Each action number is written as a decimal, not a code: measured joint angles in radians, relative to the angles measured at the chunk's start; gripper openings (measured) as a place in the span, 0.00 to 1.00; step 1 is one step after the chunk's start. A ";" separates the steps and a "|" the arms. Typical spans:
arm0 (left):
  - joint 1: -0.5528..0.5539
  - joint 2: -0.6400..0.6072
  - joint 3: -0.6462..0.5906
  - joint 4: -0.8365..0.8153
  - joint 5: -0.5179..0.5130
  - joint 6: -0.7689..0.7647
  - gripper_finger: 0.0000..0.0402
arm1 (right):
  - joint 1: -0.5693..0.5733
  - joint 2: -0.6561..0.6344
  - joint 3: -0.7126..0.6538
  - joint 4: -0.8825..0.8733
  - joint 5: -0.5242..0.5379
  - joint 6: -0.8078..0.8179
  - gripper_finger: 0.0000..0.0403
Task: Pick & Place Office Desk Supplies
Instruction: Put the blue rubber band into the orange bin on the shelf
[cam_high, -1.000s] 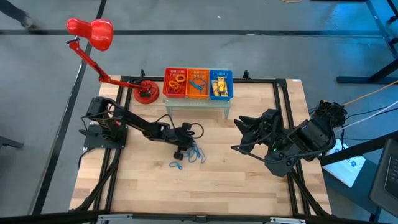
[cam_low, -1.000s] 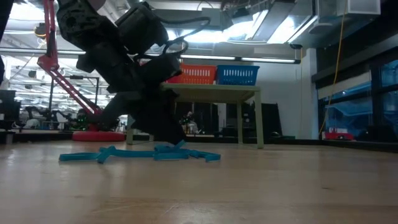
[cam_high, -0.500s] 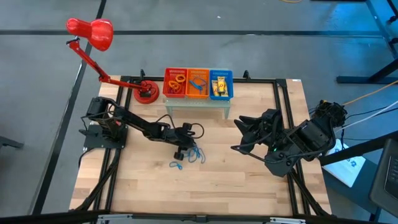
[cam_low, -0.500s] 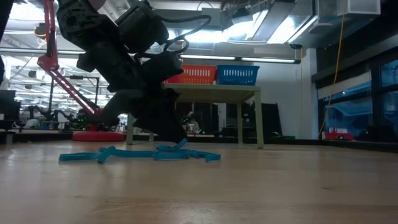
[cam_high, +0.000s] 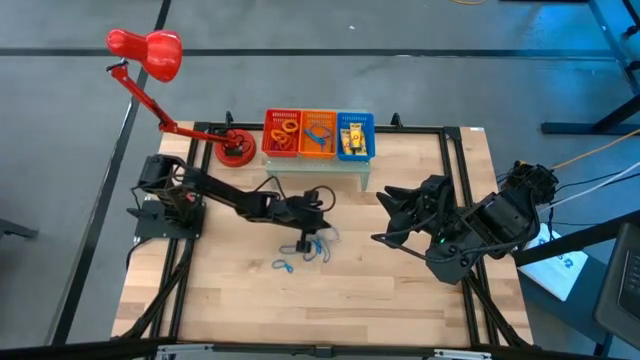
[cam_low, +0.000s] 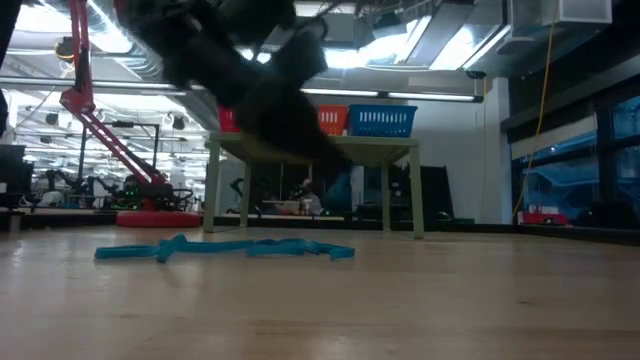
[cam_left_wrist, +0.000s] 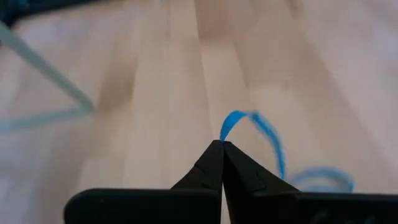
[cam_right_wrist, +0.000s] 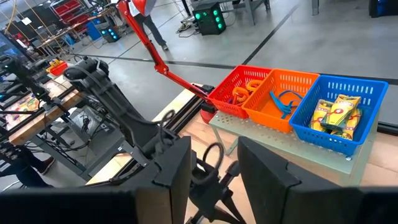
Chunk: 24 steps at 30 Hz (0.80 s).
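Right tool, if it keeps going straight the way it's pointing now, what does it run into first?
Probably the left arm, which crosses the line ahead of the right tool. The red basket lies beyond that. Depth is hard to judge.

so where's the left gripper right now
In the high view the left gripper is over the middle of the table, in front of the small stand, shut on a blue loop.

My high view looks straight down on the table (cam_high: 400, 300). Low view sits at tabletop level, facing the room. Both share the mesh baskets (cam_high: 318, 135)
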 joint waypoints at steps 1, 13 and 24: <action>0.000 -0.002 0.020 -0.003 0.000 -0.006 0.00 | 0.000 0.000 0.000 0.000 0.000 0.000 0.33; 0.017 -0.027 0.273 -0.046 -0.258 0.056 0.00 | 0.001 0.000 0.000 0.000 0.000 0.000 0.33; 0.258 -0.257 0.311 -0.289 -0.451 0.111 0.00 | 0.001 0.001 0.000 0.000 -0.001 -0.034 0.33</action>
